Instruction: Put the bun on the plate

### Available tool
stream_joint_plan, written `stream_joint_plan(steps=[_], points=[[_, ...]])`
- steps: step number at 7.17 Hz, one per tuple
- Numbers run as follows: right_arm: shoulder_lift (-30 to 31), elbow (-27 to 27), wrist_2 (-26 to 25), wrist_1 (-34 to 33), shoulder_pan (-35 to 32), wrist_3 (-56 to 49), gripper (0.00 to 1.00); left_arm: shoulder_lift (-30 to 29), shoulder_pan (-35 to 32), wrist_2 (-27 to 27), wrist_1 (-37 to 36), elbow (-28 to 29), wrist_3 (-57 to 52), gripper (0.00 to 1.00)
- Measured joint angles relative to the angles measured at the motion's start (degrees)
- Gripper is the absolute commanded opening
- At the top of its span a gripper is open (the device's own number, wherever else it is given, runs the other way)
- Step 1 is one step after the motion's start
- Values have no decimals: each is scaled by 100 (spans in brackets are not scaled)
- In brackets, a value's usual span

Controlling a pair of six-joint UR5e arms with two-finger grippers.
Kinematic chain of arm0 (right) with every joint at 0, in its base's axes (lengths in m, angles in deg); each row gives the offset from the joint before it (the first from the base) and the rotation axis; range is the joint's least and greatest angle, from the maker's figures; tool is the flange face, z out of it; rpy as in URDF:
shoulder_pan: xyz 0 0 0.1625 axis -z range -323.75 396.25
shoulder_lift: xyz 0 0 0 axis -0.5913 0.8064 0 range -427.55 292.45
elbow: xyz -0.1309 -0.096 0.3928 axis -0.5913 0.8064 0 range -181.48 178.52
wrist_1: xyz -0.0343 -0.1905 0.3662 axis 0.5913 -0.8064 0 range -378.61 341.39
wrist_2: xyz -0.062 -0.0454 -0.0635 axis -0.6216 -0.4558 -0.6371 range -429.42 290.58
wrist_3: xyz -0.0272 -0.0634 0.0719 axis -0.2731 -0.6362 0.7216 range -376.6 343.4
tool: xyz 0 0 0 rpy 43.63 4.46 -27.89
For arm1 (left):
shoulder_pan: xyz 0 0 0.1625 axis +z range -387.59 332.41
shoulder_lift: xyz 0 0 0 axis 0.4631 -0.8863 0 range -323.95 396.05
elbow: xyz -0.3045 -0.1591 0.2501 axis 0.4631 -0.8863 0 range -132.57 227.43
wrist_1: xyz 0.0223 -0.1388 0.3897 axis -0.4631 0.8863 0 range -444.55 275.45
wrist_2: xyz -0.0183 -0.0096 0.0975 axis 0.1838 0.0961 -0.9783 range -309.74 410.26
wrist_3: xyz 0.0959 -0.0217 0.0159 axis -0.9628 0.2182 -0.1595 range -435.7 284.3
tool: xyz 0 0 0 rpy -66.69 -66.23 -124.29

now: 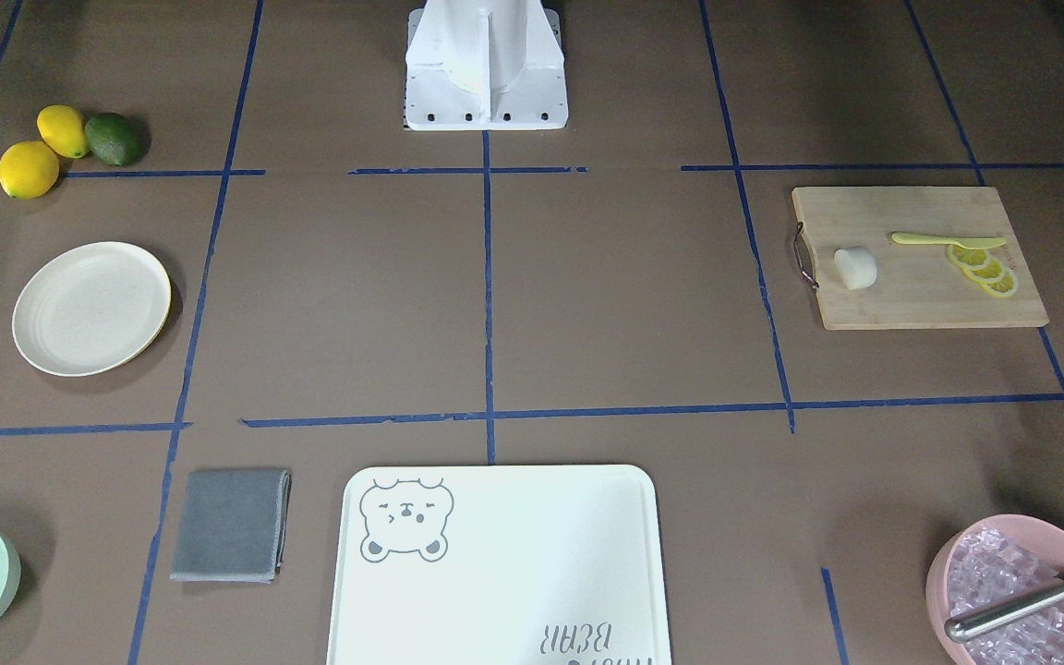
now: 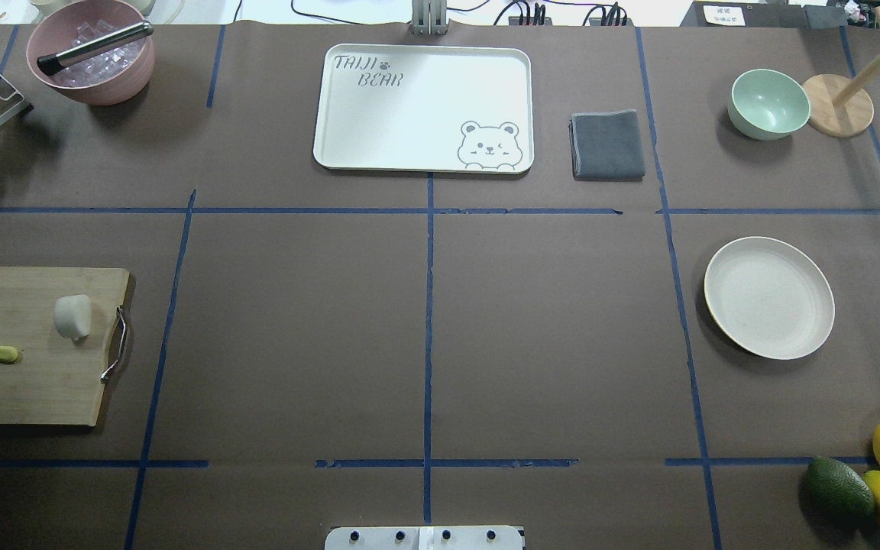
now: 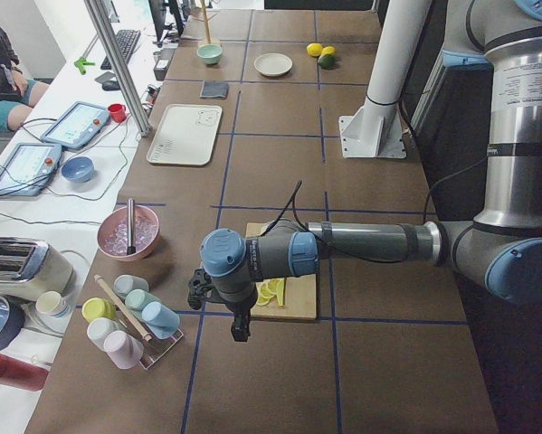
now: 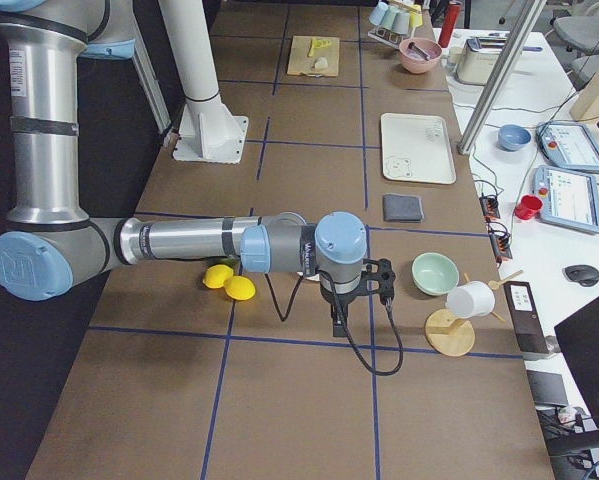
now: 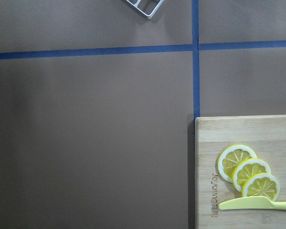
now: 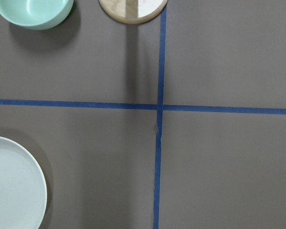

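The small white bun (image 1: 855, 268) lies on a wooden cutting board (image 1: 920, 296), near the board's metal handle; the overhead view shows the bun (image 2: 73, 315) at the far left. The empty cream plate (image 1: 91, 308) sits across the table, at the right in the overhead view (image 2: 768, 296), and its edge (image 6: 9, 186) shows in the right wrist view. My left gripper (image 3: 241, 330) hangs beyond the board's outer end, seen only from the side. My right gripper (image 4: 339, 325) hangs past the plate near the table's other end. Whether either is open or shut, I cannot tell.
Lemon slices (image 5: 248, 171) and a yellow knife (image 1: 948, 241) share the board. Two lemons (image 1: 29, 169) and an avocado (image 1: 113, 139) lie near the plate. A mint bowl (image 2: 768, 103), grey cloth (image 2: 608, 143), bear-print tray (image 2: 423, 107) and pink ice bowl (image 2: 92, 61) line the far side.
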Motion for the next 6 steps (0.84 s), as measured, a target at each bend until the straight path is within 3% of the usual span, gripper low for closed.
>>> stream_joint_plan(steps=[2,6], points=[[-167,37,68,75,212,286,99,13,0,9,133,5,28,100],[-79,73,26,1886,1771,2819,99,42,3,26,163,1,34,100]])
